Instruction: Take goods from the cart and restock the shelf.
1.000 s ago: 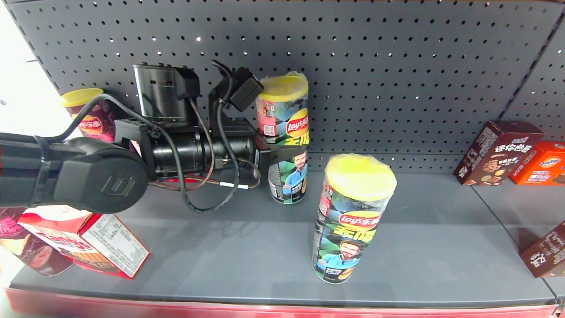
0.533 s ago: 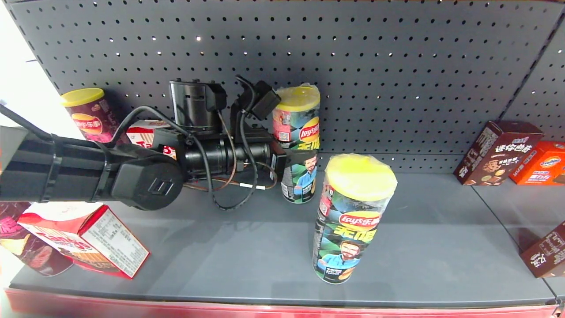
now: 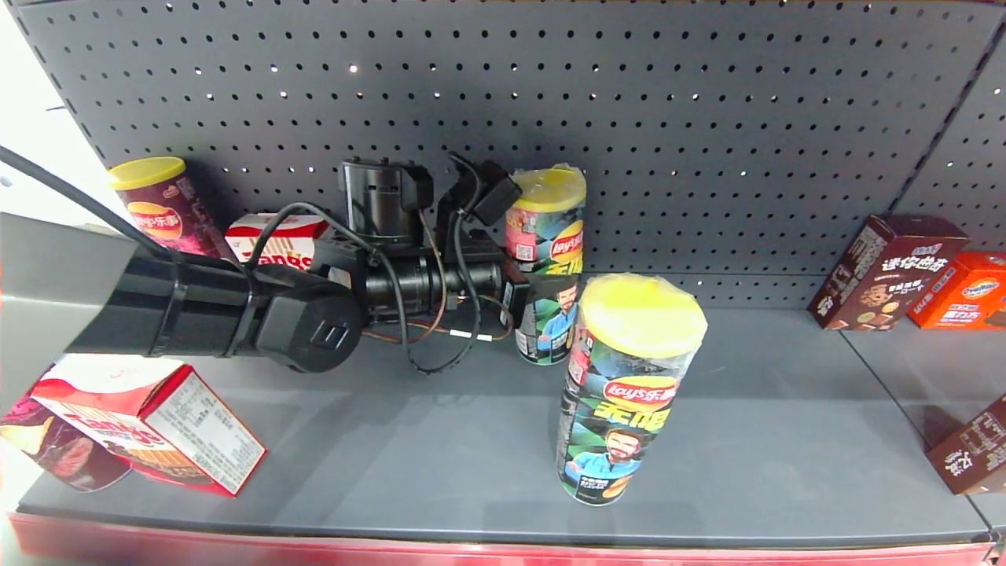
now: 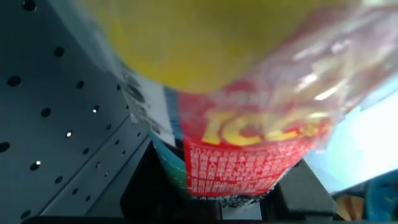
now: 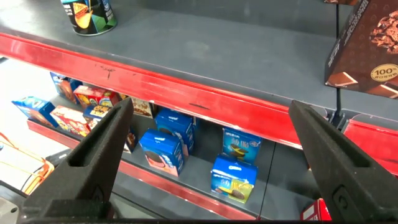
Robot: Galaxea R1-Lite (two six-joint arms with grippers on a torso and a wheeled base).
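My left gripper point(image 3: 548, 287) is shut on a chips can point(image 3: 548, 224) with a yellow lid, held upright near the pegboard at the back of the grey shelf point(image 3: 440, 456). Its base is close to the shelf surface. In the left wrist view the can point(image 4: 249, 149) stands between the dark fingers point(image 4: 140, 199) of that gripper point(image 4: 224, 202). A second, matching can point(image 3: 625, 385) stands nearer the front edge, right of the held one. My right gripper point(image 5: 211, 162) hangs open below the shelf's red lip point(image 5: 186, 87), holding nothing.
A maroon can point(image 3: 161, 206) and red-and-white boxes point(image 3: 275, 240) point(image 3: 153, 432) occupy the shelf's left. Brown point(image 3: 884, 271) and orange point(image 3: 963, 289) boxes stand at the right, another brown box point(image 3: 971, 456) lower right. Blue packs point(image 5: 165, 146) fill the lower shelf. Grey shelf floor lies open mid-front.
My left arm has carried the can to the right and deeper toward the pegboard, lowering it slightly. The front can and the boxes have stayed put.
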